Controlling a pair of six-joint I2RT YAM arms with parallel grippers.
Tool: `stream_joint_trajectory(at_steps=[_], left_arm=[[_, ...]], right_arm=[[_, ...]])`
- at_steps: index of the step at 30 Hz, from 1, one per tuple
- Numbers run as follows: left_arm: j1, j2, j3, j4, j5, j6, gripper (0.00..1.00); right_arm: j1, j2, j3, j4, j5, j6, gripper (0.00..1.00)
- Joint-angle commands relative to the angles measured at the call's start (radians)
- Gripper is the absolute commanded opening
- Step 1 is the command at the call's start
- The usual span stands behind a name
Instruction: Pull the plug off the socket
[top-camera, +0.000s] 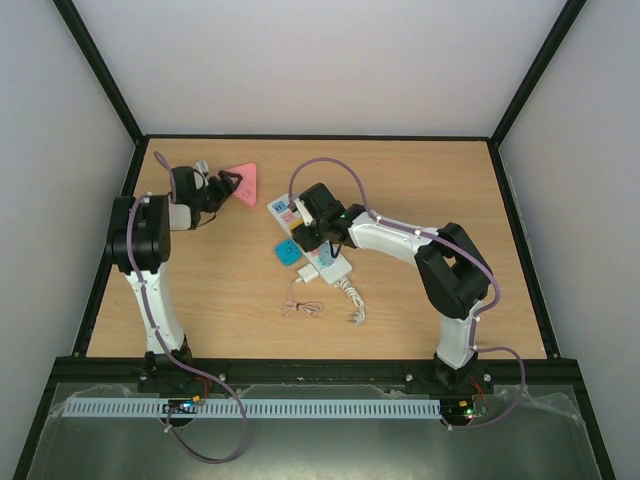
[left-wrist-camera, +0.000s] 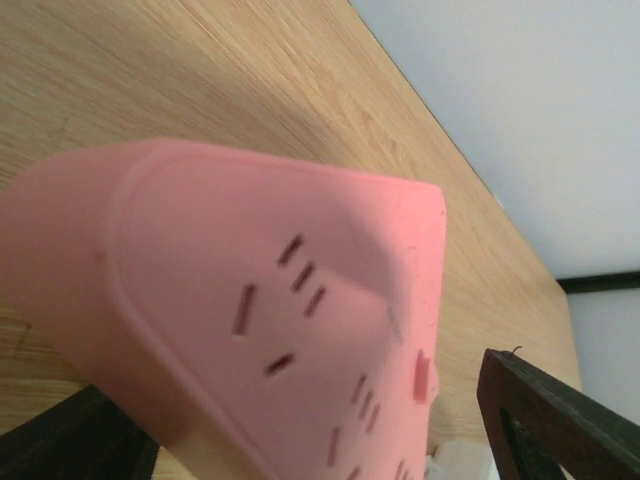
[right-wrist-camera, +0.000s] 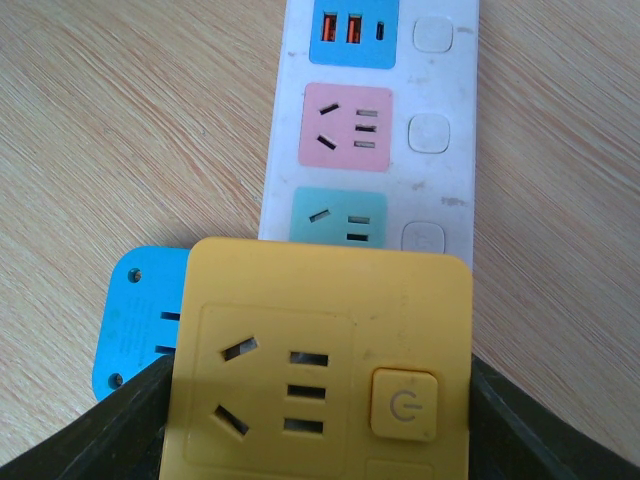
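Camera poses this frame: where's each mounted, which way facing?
Top external: above, behind the bases, looking down on the table; both arms show.
Left wrist: left arm, close on the pink triangle; left pincer frames it.
Right wrist: looks down at yellow block and the socket; right pincer flanks it.
Shared: top and right wrist both see the socket.

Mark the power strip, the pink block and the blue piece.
power strip (right-wrist-camera: 347, 127), right wrist view, its pink outlet.
pink block (left-wrist-camera: 250, 260), left wrist view, slotted face.
blue piece (right-wrist-camera: 135, 320), right wrist view, uncovered left part.
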Motion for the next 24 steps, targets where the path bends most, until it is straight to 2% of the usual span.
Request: stream_joint_trajectory(at_steps=[1, 3, 15, 24], left_arm=[[-0.006, -0.073, 0.018, -0.135, -0.08, 0.093, 0.93], [-0.006, -0.092, 0.019, -0.187, -0.107, 0.12, 0.99], [-0.006, -0.204, 0.001, -0.354, -0.149, 0.212, 1.0], [-0.006, -0.187, 0.036, -0.437, -0.126, 0.255, 1.0]], right_arm=[[-0.023, 0.019, -0.035, -0.057, 0.053, -0.005, 0.02], [-0.024, 0.019, -0.034, -0.057, 0.054, -0.006, 0.02], [-0.024, 0.007, -0.029, -0.057, 0.054, -0.005, 0.02], [-0.025, 0.0, -0.03, -0.057, 0.052, -0.006, 0.02]])
